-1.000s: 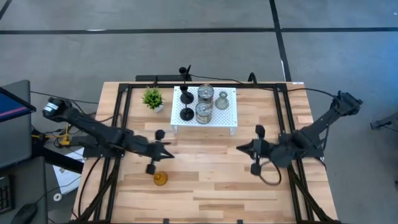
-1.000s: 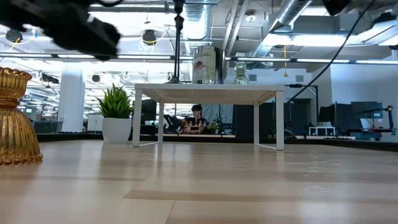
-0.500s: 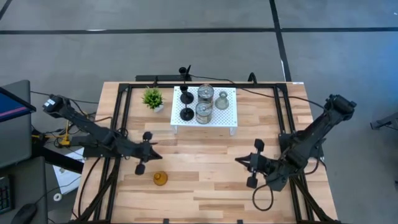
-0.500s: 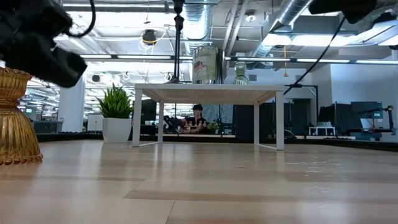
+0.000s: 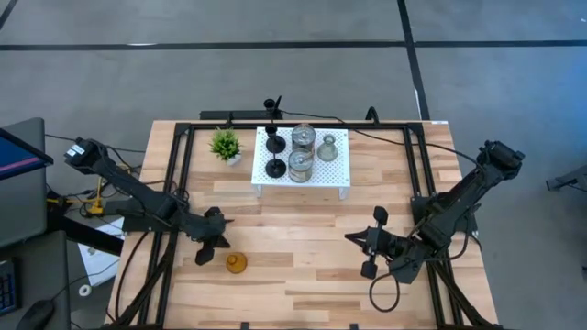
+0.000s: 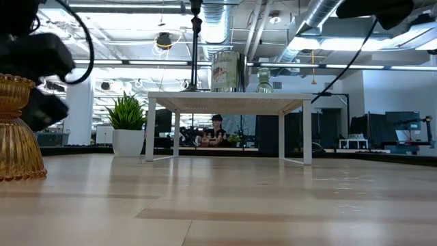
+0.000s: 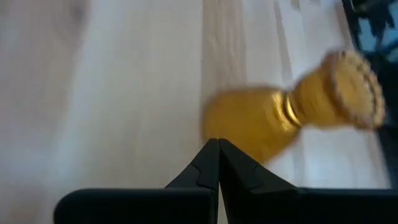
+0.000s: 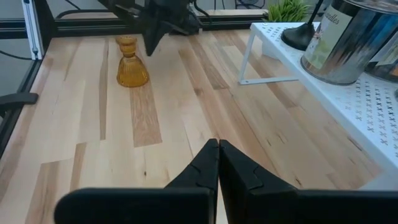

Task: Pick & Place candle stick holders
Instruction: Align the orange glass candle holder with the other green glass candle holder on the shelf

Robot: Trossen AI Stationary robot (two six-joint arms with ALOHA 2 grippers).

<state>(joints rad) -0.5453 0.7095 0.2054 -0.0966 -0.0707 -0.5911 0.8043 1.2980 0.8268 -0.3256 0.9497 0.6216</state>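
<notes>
Open-plan lab; exposed ducts (image 6: 225, 20), workstations

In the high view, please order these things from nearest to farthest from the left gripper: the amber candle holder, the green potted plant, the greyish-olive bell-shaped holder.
From the left gripper:
1. Amber candle holder, on the table just beside it.
2. Green potted plant, at the table's far edge.
3. Greyish-olive bell-shaped holder, on the white stand's right side.

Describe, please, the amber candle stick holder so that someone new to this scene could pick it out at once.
Start at the wooden table, where a white perforated stand sits toward the back. The amber holder stands alone on the bare wood in front of the stand, beside the shut left gripper. It is the only bell-shaped, honey-coloured glass piece; the other holders are on the stand.
</notes>
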